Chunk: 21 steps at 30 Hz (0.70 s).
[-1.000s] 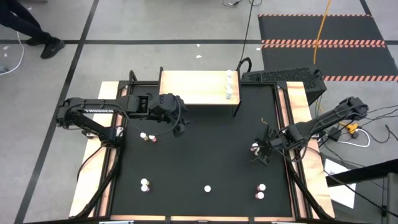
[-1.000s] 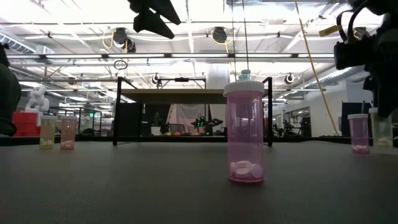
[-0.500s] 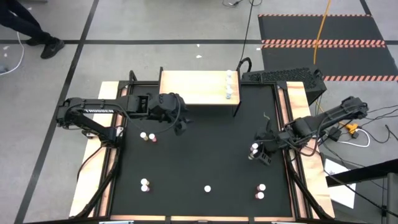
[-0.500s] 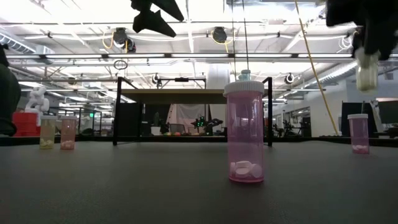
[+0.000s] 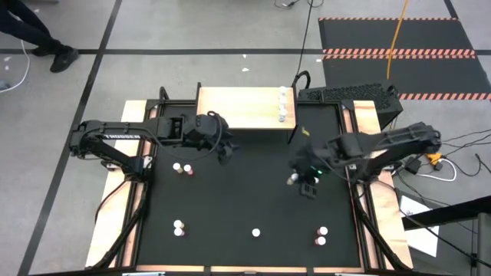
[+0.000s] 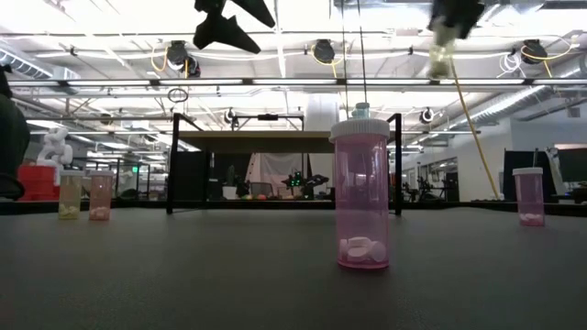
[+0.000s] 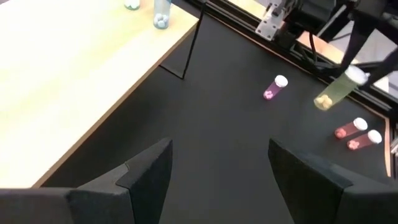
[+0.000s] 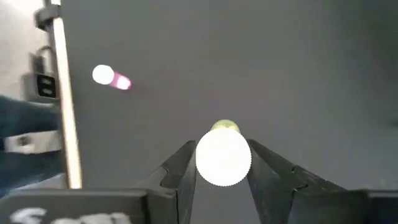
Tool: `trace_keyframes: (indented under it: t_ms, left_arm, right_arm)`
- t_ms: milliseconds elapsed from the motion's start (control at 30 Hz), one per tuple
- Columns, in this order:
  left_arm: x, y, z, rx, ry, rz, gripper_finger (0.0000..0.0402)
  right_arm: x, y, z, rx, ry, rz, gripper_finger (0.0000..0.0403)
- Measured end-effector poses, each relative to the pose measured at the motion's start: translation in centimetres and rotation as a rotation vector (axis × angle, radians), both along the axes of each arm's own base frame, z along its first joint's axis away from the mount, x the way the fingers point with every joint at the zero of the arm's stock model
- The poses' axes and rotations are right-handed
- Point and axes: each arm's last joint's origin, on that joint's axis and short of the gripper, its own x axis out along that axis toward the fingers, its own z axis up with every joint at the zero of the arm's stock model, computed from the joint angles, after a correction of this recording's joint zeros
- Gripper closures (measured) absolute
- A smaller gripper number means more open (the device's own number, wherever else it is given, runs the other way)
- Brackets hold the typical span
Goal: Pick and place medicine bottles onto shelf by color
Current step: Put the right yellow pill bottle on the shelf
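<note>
My right gripper (image 5: 301, 179) hangs high over the black mat's right half, shut on a yellow bottle (image 6: 440, 57) with a white cap. My left gripper (image 7: 217, 168) is open and holds nothing; it hovers above the mat just in front of the tan shelf (image 5: 242, 107). Two pale blue bottles (image 5: 282, 105) stand near the shelf's right end. On the mat, a pink bottle (image 6: 360, 197) stands upright near the front edge. Two pink ones (image 5: 321, 235) stand at the front right, a yellow-and-pink pair (image 5: 182, 169) on the left, and another pair (image 5: 179, 227) at the front left. My right gripper pinches the yellow bottle at its white-capped top (image 8: 223, 157) between the two fingers (image 8: 183, 167). The fingers come from above, slanting down. The bottle is lifted well clear of the mat and hangs tilted below them, its body (image 7: 328, 98) pointing down and away.
A bulky black box (image 5: 349, 93) lies beyond the mat's far right corner. Cables and papers lie off the right edge. The shelf stands on thin black legs (image 7: 189, 46) at the mat's far side. Bare black mat (image 5: 245, 192) lies between the two arms.
My right gripper, shut on the yellow bottle throughout, has risen from the mat near the right edge and swung toward the table's middle, rolling as it went. The bottle, which stood beside a pink one, now hangs clear in the air. My left gripper has rolled slightly in place.
</note>
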Motion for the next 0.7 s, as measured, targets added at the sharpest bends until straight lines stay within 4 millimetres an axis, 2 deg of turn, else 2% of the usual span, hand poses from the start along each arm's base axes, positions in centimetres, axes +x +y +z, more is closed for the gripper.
trace_keyframes:
  t_ms: [133, 233, 400, 567, 700]
  left_arm:
    - [0.0, 0.2, 0.0, -0.037, -0.01, 0.039, 0.0135]
    - [-0.1, 0.2, -0.1, -0.051, 0.0, 0.051, 0.0135]
    - [-1.1, 0.5, 0.1, -0.016, 0.051, 0.033, 0.0135]
    - [-1.8, 1.9, 0.0, 0.057, 0.11, 0.022, 0.0135]
    - [-2.3, 3.4, 0.1, 0.143, 0.145, 0.0, 0.0135]
  right_arm:
    - [3.6, -2.1, 0.9, 0.074, 0.027, 0.033, 0.0285]
    - [6.2, -3.7, 1.5, 0.019, 0.008, 0.089, 0.0285]
    - [10.2, -7.1, 2.6, -0.109, 0.008, 0.086, 0.0285]
    - [12.9, -11.2, 4.0, -0.202, -0.039, 0.006, 0.0285]
    - [13.8, -16.0, 4.0, -0.247, -0.075, -0.123, 0.0284]
